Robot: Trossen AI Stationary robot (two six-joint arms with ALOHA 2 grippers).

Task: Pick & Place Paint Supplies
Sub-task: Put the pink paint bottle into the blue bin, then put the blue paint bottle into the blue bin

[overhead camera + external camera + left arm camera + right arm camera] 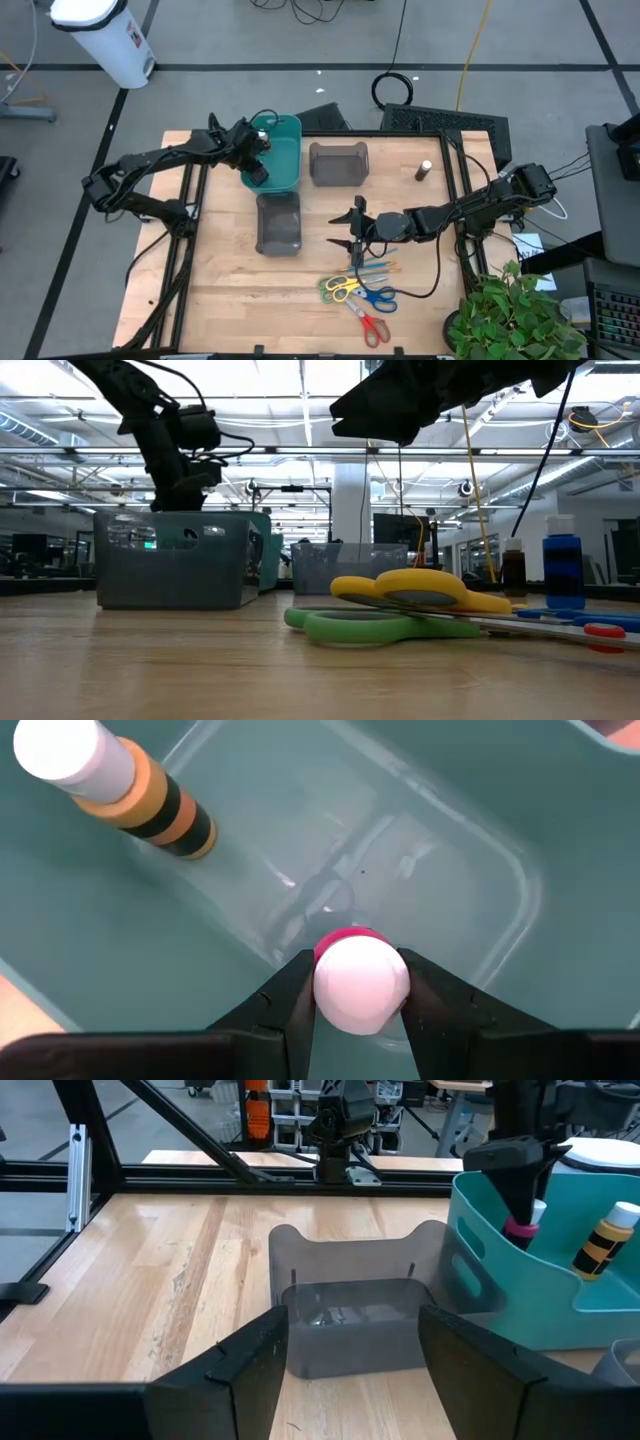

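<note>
Left wrist: pink bottle (360,982) clamped btwn left hand (358,1010) fingers.

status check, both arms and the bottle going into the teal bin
Left gripper shut on pink paint bottle, inside teal bin, beside orange bottle. Right gripper open, empty, hovering mid-table near grey bin. Nothing in the way.

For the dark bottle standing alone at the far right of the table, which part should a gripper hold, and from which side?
Grip the dark bottle around its body, just under the white cap, coming from above. It stands upright and apart from the grey bin, so the sides look free for fingers. The right gripper is open and nearest.
</note>
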